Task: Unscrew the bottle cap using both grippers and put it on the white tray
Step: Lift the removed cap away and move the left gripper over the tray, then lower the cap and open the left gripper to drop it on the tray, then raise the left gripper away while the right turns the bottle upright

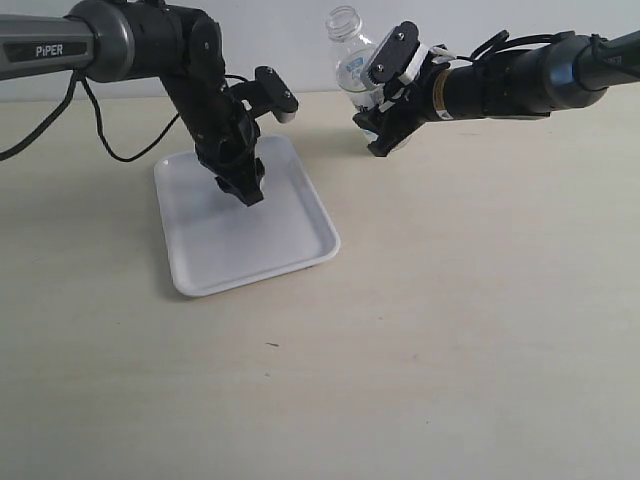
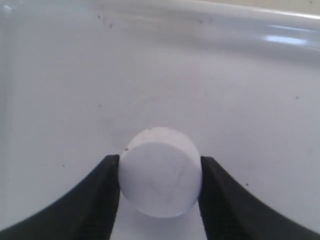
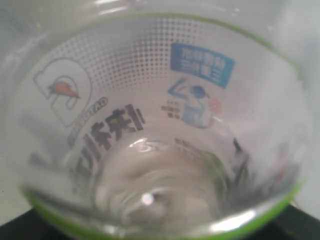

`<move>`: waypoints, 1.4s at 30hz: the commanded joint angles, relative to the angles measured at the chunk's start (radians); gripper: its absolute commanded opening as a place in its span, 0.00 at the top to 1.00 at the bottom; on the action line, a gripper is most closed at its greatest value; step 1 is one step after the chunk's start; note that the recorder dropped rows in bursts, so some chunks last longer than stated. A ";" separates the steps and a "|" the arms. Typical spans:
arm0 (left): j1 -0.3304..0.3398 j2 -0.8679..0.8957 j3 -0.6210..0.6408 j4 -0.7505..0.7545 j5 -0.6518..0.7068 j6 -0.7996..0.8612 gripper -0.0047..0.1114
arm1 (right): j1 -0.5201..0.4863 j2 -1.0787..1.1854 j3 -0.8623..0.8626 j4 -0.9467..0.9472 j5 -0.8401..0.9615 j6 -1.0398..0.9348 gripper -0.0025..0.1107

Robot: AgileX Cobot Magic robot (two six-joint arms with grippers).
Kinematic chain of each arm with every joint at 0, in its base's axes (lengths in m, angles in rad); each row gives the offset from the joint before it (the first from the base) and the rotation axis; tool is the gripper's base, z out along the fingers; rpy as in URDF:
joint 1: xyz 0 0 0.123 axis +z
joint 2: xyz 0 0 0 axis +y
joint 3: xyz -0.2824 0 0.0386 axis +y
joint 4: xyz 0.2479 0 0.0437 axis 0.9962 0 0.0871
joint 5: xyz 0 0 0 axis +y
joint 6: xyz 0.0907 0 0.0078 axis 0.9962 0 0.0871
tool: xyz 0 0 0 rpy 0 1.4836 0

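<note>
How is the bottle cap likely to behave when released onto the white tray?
The bottle cap looks small, rigid and probably light. Pinched by its round edge in the left gripper, it could roll on landing; the white tray's raised rim should contain it.

We see the small white bottle cap point(image 2: 160, 179) pinched between the left gripper's point(image 1: 245, 190) black fingers over the white tray point(image 1: 290, 250). The right gripper point(image 1: 378, 118) holds the clear bottle point(image 1: 350, 55) uncapped, tilted and raised.
</note>
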 commanded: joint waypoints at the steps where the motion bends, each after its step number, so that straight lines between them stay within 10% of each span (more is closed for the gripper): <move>1: 0.005 0.024 -0.005 0.005 0.001 -0.010 0.96 | -0.003 0.018 0.009 -0.027 0.044 0.003 0.98; 8: 0.005 0.017 -0.005 0.005 -0.009 -0.010 0.93 | -0.003 0.018 0.009 -0.027 0.043 0.003 0.98; 20: 0.005 0.014 -0.005 0.016 -0.026 -0.023 0.21 | -0.003 0.018 0.009 -0.027 0.041 0.003 0.98; 42: 0.052 -0.180 -0.005 -0.046 -0.017 -0.077 0.18 | -0.003 0.018 -0.061 0.098 0.083 0.373 0.98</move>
